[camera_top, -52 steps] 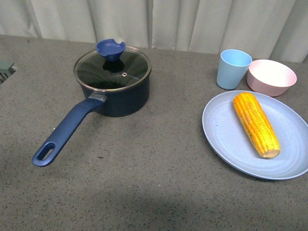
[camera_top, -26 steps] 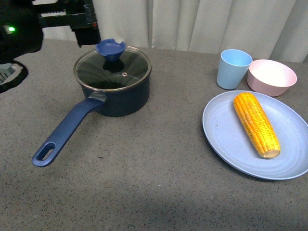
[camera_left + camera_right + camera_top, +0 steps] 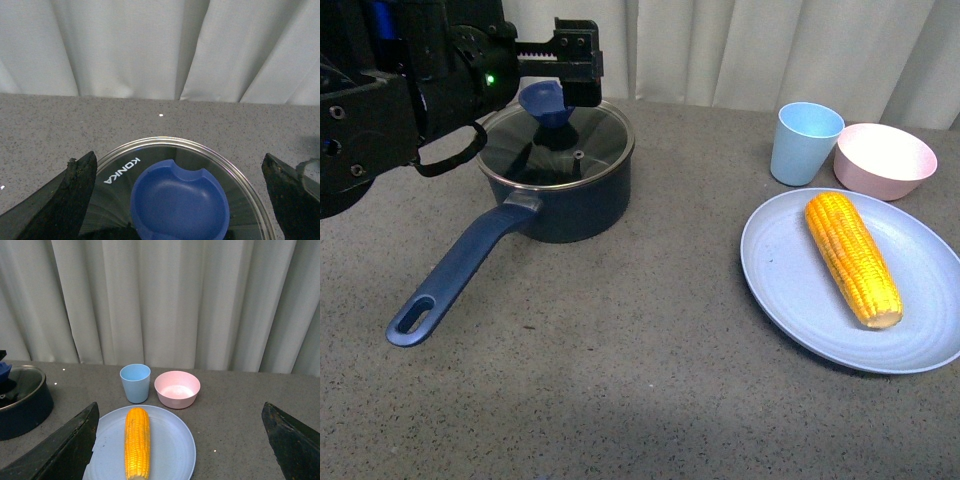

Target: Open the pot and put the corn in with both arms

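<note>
Navy-blue, the pot stands at ten o'clock on the grey table, its handle running toward seven o'clock and its glass lid still on. The corn lies on a pale blue plate at three o'clock.

The opening step is in hand. The left gripper hangs spread wide with the lid's blue knob between its fingers, grasping nothing. Next it would need to drop, close on the knob and lift.

The right gripper is also spread and empty, looking at the corn from well back.

Half a second earlier the left arm sat toward nine o'clock, short of the knob. A second ago it was out of view. The pot and corn have not shifted.
</note>
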Available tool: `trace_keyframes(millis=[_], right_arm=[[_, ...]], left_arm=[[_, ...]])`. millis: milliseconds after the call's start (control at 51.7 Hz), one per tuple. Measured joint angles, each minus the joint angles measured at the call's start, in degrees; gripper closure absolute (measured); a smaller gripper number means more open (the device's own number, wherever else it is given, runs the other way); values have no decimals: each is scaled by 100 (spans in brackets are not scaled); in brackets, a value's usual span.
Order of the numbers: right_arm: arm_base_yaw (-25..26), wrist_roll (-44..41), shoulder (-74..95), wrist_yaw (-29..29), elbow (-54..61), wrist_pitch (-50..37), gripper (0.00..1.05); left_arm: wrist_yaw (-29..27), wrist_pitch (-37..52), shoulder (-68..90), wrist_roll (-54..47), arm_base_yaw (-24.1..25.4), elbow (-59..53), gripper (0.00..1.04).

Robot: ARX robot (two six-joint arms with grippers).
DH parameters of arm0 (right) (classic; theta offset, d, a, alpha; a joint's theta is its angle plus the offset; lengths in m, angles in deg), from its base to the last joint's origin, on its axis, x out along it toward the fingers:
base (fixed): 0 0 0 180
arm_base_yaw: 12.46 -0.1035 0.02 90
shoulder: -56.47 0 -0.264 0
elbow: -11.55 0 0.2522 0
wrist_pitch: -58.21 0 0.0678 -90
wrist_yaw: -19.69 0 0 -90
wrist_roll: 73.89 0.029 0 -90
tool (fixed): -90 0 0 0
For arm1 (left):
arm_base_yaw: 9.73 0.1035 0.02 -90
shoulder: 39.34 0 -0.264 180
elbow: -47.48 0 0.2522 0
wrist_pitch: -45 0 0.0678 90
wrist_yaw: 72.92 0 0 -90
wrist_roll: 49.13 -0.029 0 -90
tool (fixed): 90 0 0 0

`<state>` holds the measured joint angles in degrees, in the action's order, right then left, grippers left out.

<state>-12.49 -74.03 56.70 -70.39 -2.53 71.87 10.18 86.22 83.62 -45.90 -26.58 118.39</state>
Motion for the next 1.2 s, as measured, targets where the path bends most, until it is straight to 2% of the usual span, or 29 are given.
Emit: trace_keyframes(millis=[367, 735, 774, 870, 928, 1199], right_arm=[[0, 0, 0, 0, 0, 0, 9], [0, 0, 0, 0, 0, 0, 9], [0, 0, 0, 0, 0, 0, 9], [0, 0, 0, 0, 0, 0, 9], [0, 0, 0, 0, 0, 0, 9], [0, 0, 0, 0, 0, 0, 9]], left_arm=[[-68, -389, 647, 9, 90, 678, 7], [-15, -417, 715, 7, 109, 717, 7], [-11, -417, 721, -4, 109, 717, 11], [48, -417, 721, -2, 87, 728, 33], [44, -417, 721, -17, 70, 728, 41], [109, -400, 595, -59, 61, 664, 42]])
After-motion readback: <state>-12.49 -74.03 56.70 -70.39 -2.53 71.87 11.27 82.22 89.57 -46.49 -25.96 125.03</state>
